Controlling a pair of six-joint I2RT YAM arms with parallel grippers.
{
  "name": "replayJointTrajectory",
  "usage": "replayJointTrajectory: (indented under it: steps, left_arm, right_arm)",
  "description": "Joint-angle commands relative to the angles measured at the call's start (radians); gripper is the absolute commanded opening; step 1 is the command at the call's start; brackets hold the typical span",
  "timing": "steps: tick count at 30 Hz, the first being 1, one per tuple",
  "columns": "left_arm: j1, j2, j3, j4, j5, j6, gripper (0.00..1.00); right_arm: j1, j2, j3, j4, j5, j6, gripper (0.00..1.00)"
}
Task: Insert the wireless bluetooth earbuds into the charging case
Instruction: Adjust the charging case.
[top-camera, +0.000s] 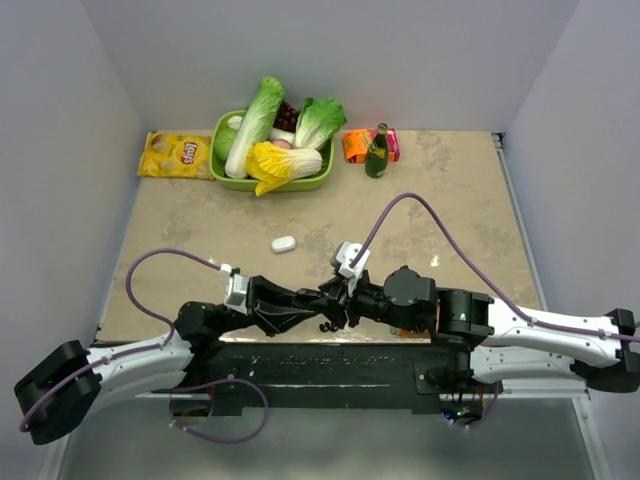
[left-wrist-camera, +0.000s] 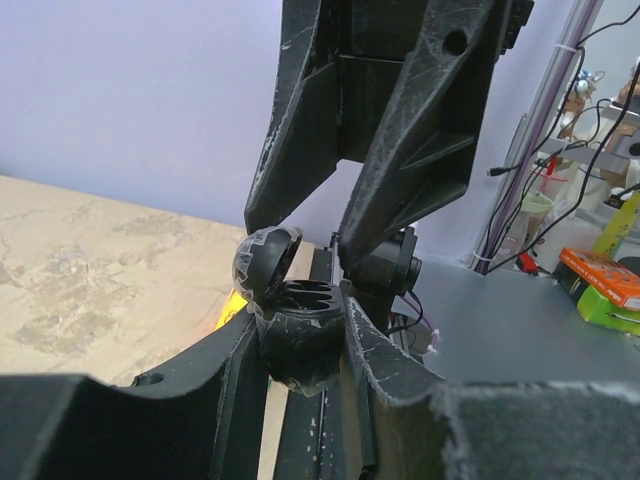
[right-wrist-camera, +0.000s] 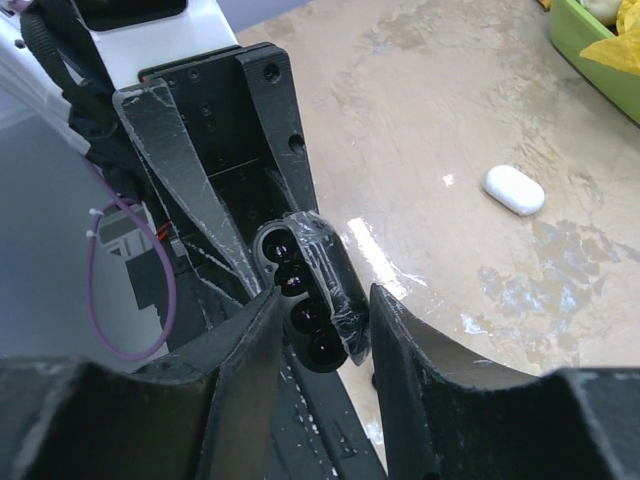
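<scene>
Between left gripper (left-wrist-camera: 300, 325) jaws: black charging case (left-wrist-camera: 296, 360) clamped, lid open. Right gripper (right-wrist-camera: 322, 300) directly opposite, nose to nose, jaws apart astride case, contact unclear. Probable earbuds (right-wrist-camera: 293, 280): glossy dark beads in case mouth, row running along right jaw gap.

Glossy scuffed plastic on black charging case (left-wrist-camera: 300, 350); smooth mottled tabletop (right-wrist-camera: 420, 130).

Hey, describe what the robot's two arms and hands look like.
The left arm and right arm have white links with black joints, each trailing a looping purple cable. The left hand and right hand are black, with angular wedge-shaped fingers showing scuffed clear tape. A green light glows on the left arm.
</scene>
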Motion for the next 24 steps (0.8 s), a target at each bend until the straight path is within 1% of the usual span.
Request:
replayJointTrajectory:
  steps: [1, 11, 14, 15, 16, 17, 18, 19, 21, 23, 24]
  left_arm:
    - [0.005, -0.019, -0.028, 0.374, 0.010, -0.008, 0.00]
    - [0.005, -0.013, -0.019, 0.374, 0.022, -0.015, 0.00]
    - [0.005, -0.010, -0.021, 0.369, 0.019, -0.017, 0.00]
    - [0.005, -0.011, -0.019, 0.362, 0.018, -0.020, 0.00]
    - [0.005, -0.014, -0.019, 0.348, 0.004, -0.022, 0.00]
    - [0.005, -0.019, -0.015, 0.305, 0.001, -0.020, 0.09]
    - [0.005, -0.030, -0.010, 0.279, 0.002, -0.020, 0.36]
    - [0.005, -0.034, 0.002, 0.253, -0.004, -0.017, 0.47]
    - [0.004, -0.057, 0.015, 0.152, -0.018, -0.005, 0.66]
    - [0.005, -0.077, 0.030, 0.045, -0.045, 0.017, 0.73]
    - [0.005, -0.097, 0.033, 0.017, -0.056, 0.024, 0.77]
  right_arm:
    - [-0.001, 0.009, 0.041, 0.006, 0.025, -0.015, 0.41]
    - [-0.003, 0.039, 0.045, 0.001, 0.060, -0.029, 0.33]
    - [-0.003, 0.042, 0.049, 0.004, 0.059, -0.040, 0.24]
    - [-0.001, 0.041, 0.051, 0.003, 0.052, -0.044, 0.17]
    - [-0.001, 0.042, 0.057, -0.002, 0.049, -0.048, 0.12]
    - [-0.001, 0.044, 0.060, -0.006, 0.045, -0.060, 0.05]
    - [0.000, 0.047, 0.066, -0.020, 0.042, -0.064, 0.00]
    - [-0.001, 0.047, 0.077, -0.023, 0.043, -0.089, 0.00]
    - [-0.001, 0.044, 0.090, -0.057, 0.016, -0.120, 0.00]
    - [-0.001, 0.042, 0.109, -0.081, -0.004, -0.156, 0.00]
    - [-0.001, 0.042, 0.112, -0.103, -0.006, -0.164, 0.00]
